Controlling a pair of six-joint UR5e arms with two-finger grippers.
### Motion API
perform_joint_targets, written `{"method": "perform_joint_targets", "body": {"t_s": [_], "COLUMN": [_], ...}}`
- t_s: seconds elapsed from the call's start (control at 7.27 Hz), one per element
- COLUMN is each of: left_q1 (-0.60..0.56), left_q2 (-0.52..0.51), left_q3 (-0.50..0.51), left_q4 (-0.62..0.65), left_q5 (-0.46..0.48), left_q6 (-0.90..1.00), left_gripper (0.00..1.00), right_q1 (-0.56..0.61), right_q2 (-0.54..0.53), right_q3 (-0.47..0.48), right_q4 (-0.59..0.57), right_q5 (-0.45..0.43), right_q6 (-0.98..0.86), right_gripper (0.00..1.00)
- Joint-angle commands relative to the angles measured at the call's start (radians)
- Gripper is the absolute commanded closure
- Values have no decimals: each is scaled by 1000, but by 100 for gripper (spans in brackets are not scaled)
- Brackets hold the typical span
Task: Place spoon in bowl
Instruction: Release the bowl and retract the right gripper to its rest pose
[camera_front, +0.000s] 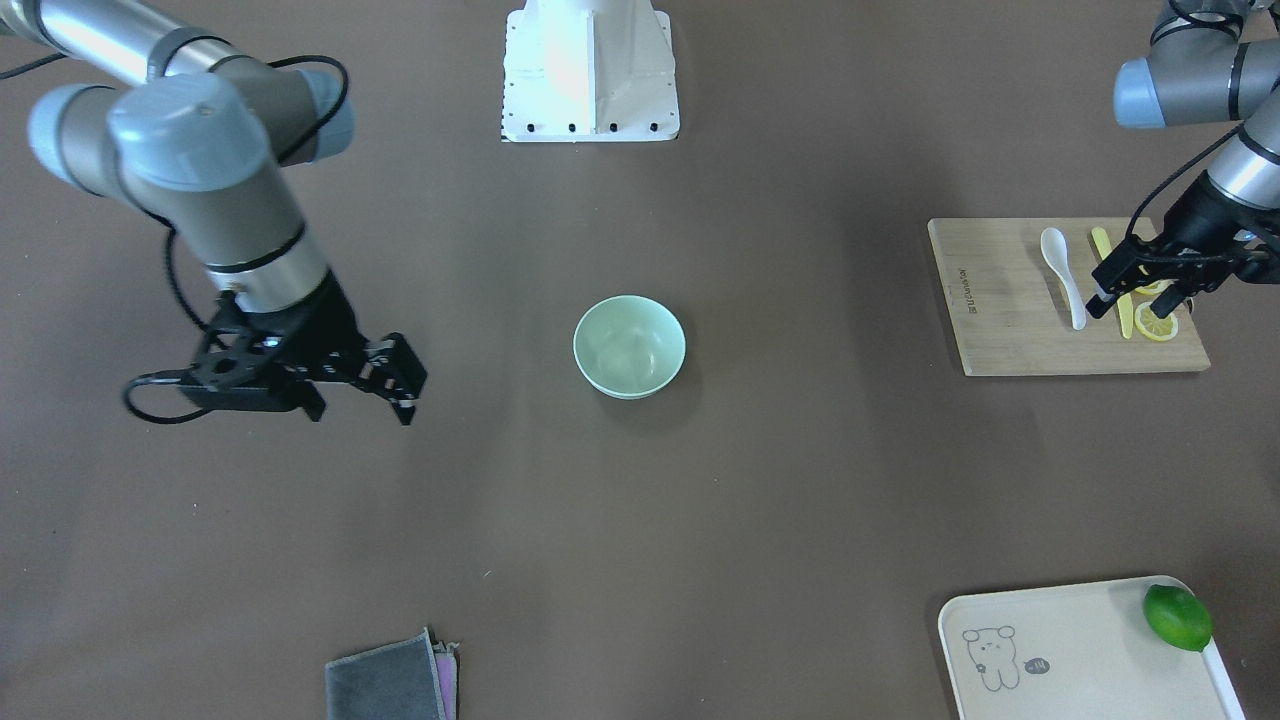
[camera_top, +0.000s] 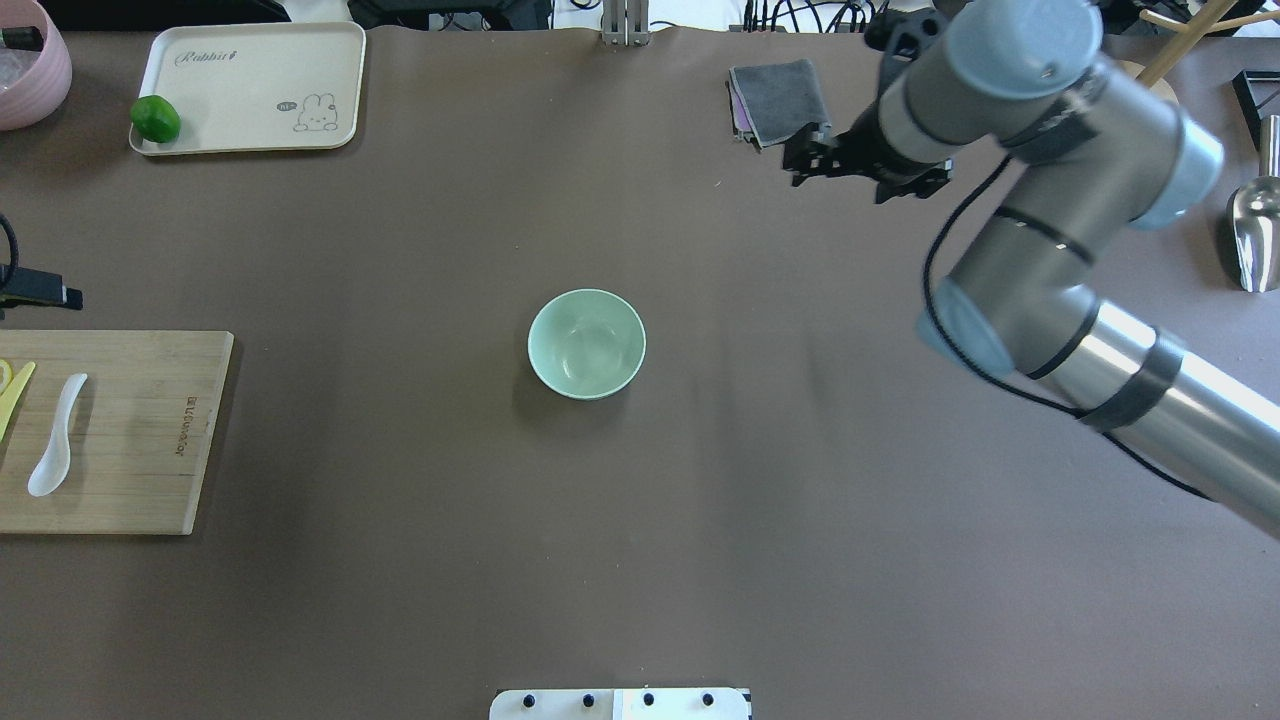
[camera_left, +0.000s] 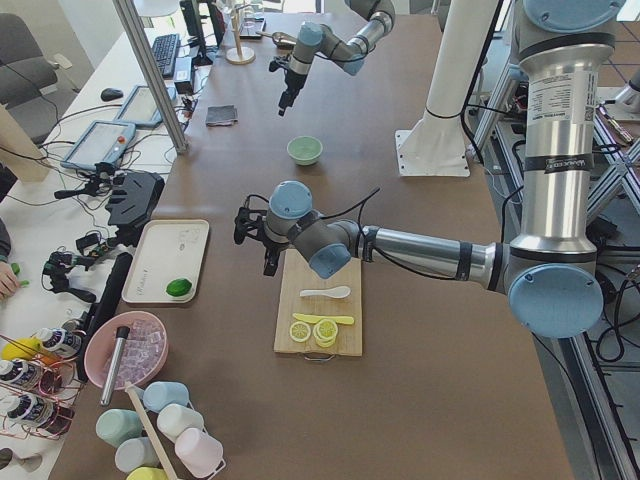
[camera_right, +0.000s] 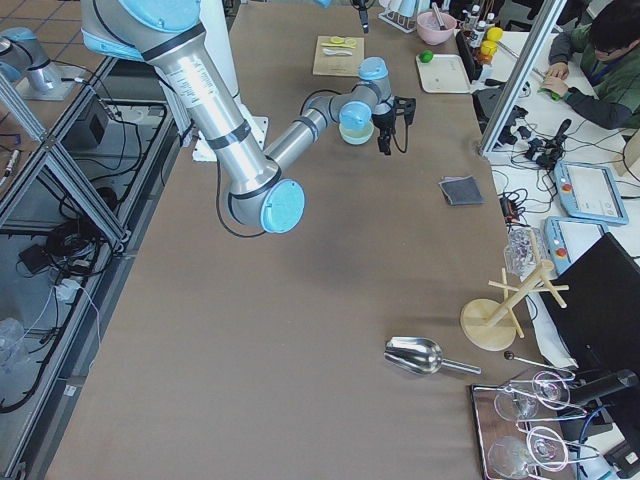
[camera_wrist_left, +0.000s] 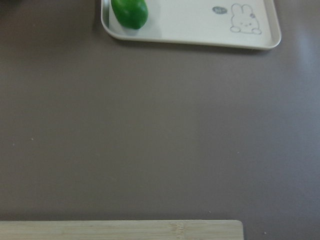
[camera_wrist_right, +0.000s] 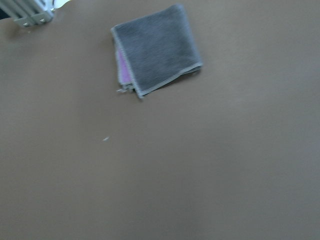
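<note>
The white spoon lies on the wooden cutting board, scoop toward the robot; it also shows in the overhead view and the exterior left view. The mint-green bowl stands empty at the table's middle. My left gripper is open and empty, hovering over the board beside the spoon, above a yellow knife and lemon slices. My right gripper is open and empty, raised well to the bowl's side.
A cream tray with a green lime sits at the far corner on my left side. A folded grey cloth lies at the far edge near my right gripper. The robot's white base stands behind the bowl.
</note>
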Motion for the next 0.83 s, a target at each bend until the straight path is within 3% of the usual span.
{"method": "perform_joint_targets", "body": {"t_s": [0.0, 0.55, 0.69], "left_q1": [47, 127, 141], "left_q2": [104, 113, 113], "left_q3": [2, 9, 14], "left_q4": [-79, -85, -87], "left_q5": [28, 84, 93], "left_q6": [-14, -19, -19], "left_gripper": [3, 26, 31], "right_q1": [243, 455, 477], "right_q2": [-181, -396, -425], "right_q3": [58, 51, 49], "right_q4": [0, 3, 4], "right_q5": [227, 328, 340], "right_q6": [-324, -792, -833], "right_gripper": [0, 0, 0]}}
